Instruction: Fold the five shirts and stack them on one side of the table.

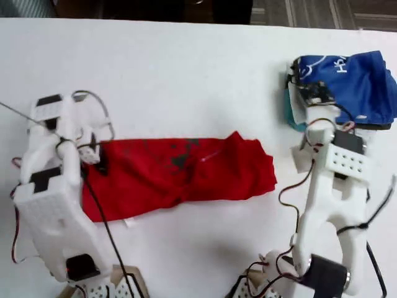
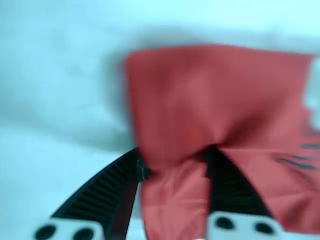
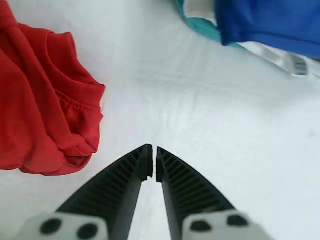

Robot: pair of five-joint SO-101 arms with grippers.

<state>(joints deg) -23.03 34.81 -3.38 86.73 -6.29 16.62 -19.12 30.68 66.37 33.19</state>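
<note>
The white table [image 1: 186, 68] carries everything. One red shirt [image 1: 180, 171] lies across its middle, partly folded into a long band. Its long axis runs side to side, roughly parallel to the table's far edge, with one end at the left arm [image 1: 53, 186] and the other pointing toward the right arm [image 1: 335, 186]. A dark print faces up near the middle of the band. Which end is the collar cannot be told, though the right wrist view shows a hemmed, rumpled edge of the red shirt [image 3: 35, 110] at the end nearer the right arm.

Two arms stand at the near edge, one on each side of the shirt.

At the far right of the table sits one stack, well apart from the red shirt. Four layers can be counted in it: a blue shirt [image 1: 353, 81] on top, a teal shirt [image 1: 290, 115] peeking out at the edge, and a white and a dark layer [image 3: 280, 55] under the blue.

The left gripper [image 2: 172, 162] is at the red shirt's left end, its jaws pinching a raised fold of the red cloth [image 2: 210, 100]. The right gripper [image 3: 151, 162] hangs over bare table between the red shirt and the stack, jaws pressed almost together on nothing
</note>
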